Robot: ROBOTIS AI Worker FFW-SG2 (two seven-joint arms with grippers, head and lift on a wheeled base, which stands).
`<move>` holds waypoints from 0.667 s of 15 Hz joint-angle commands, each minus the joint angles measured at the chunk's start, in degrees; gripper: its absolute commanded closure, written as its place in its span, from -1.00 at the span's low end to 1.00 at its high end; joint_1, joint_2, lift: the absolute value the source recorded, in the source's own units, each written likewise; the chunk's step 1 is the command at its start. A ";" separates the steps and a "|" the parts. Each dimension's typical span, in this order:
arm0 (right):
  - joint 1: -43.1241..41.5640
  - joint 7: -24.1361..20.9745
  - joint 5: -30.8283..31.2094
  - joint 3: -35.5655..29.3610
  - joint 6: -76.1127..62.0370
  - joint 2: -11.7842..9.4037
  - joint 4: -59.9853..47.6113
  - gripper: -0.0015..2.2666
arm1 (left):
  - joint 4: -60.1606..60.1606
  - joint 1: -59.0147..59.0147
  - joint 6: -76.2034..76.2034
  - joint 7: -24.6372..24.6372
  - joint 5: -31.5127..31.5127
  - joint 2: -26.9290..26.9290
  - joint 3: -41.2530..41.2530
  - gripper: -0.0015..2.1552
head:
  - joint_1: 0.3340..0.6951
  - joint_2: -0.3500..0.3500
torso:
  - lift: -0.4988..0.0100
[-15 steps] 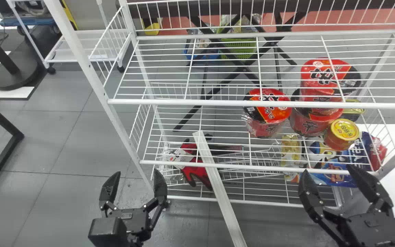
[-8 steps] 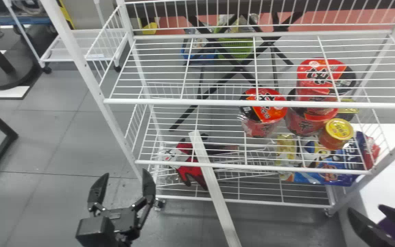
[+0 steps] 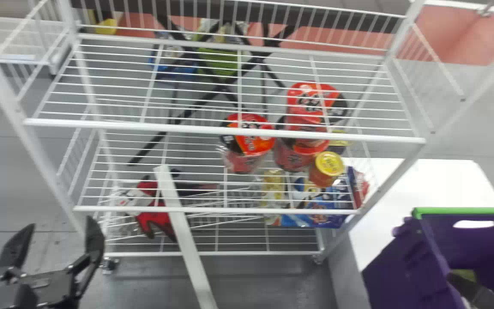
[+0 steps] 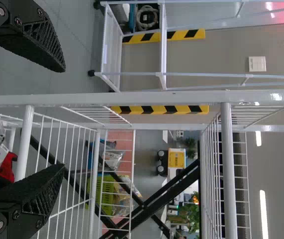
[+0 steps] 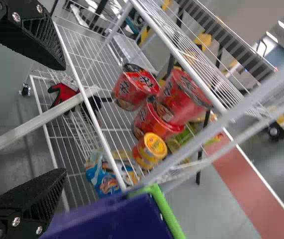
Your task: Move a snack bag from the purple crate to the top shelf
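The rack (image 3: 225,211) offers its top shelf (image 3: 187,129) as the goal, but the step in hand looks like reaching into the crate (image 3: 401,270), which sits by the table (image 3: 427,184) to the robot's right. The crate's high walls and green rim (image 3: 465,210) call for care: the right gripper (image 5: 64,119) should come in from above, well inside the rim, with its wrist turned down, since its own view looks across to the rack and its fingers seem aimed outward. They stand wide apart with nothing between them, which suits the approach; one finger (image 3: 478,292) shows at the crate's near wall, where a sideways sweep could catch. The left gripper (image 3: 60,222), likewise spread and bare, waits low before the rack. A yellow-green patch, likely the bag (image 3: 466,274), lies in the crate just beside that finger; how it lies I cannot tell. Best to centre the fingers over it, sink straight down, and close gently on a good fold, so that neither film nor contents are crushed, then lift clear of the rim before swinging rackward.
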 commanded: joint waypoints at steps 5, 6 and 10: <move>-27.90 6.62 11.19 -23.90 16.73 -11.33 8.59 -0.91 | 0.60 -0.49 0.13 -0.28 0.01 0.00 -0.53 -0.86 | 1.00 -1.00 | -0.82; -27.64 6.09 13.38 -23.11 16.73 -13.79 11.75 -0.91 | 0.60 -0.49 0.13 -0.28 -0.08 0.00 -0.53 -0.86 | 1.00 -1.00 | -0.82; -27.20 6.36 29.73 -15.11 16.73 -19.76 21.95 -0.92 | 0.69 -0.32 -0.05 0.16 0.19 0.09 -0.53 -0.86 | 1.00 -1.00 | -0.82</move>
